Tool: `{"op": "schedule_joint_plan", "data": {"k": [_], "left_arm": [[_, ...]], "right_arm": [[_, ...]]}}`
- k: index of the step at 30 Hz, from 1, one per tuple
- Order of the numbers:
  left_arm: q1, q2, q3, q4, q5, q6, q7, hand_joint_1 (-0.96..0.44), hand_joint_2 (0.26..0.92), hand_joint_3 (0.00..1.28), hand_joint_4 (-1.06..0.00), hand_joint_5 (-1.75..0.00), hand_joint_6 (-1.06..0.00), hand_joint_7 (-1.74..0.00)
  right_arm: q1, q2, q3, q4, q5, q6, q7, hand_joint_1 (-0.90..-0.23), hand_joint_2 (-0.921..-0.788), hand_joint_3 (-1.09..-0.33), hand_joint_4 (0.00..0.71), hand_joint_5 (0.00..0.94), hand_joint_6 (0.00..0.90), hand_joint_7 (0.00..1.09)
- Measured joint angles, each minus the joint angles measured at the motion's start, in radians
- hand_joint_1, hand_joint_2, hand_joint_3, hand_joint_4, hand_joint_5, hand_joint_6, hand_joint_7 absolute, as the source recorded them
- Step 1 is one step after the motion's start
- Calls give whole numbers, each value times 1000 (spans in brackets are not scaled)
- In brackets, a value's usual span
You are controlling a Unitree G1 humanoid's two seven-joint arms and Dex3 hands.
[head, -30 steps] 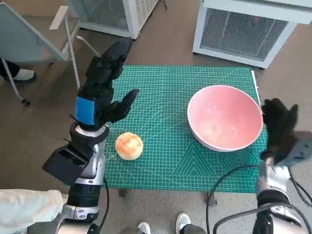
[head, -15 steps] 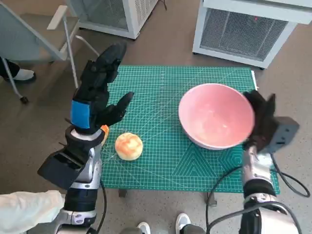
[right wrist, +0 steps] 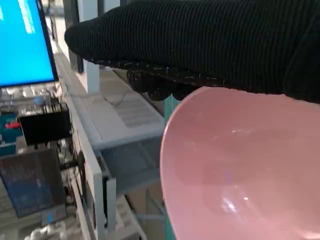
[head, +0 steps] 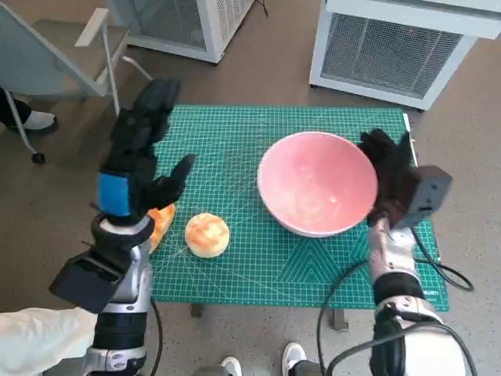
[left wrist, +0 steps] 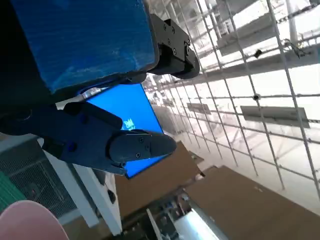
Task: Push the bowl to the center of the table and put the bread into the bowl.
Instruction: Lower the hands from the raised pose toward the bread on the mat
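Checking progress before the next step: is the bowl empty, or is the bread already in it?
Empty. The pink bowl shows only its bare inside; the bread lies on the green mat beside it.

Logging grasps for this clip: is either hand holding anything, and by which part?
Nothing is held. The right hand presses flat against the bowl's outer side; the left hand hangs open above the table, clear of the bread.
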Motion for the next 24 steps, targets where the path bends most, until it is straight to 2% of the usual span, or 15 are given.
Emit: {"op": "schedule_joint_plan", "data": {"k": [10, 18, 21, 24], "left_arm": [[19, 5, 12, -12, 22, -19, 23, -525, 921, 349, -382, -1, -376, -163], [51, 23, 20, -43, 37, -11, 34, -512, 921, 360, -376, 0, -378, -137], [78, 37, 28, -93, 62, 38, 46, -493, 921, 362, -369, 0, -378, -127], [119, 56, 39, -172, 103, 142, 62, -476, 921, 360, -342, 0, -372, -114]], "right_arm": [[-61, 41, 10, 7, -6, 49, -28, -491, -921, -854, 201, 6, 232, 143], [-97, 45, 29, 9, -36, 73, -40, -485, -921, -873, 207, 6, 243, 140], [-109, 40, 32, 8, -41, 71, -40, -490, -921, -875, 206, 5, 244, 139], [-121, 26, 39, 4, -43, 56, -39, -499, -921, -875, 198, 1, 242, 136]]}}
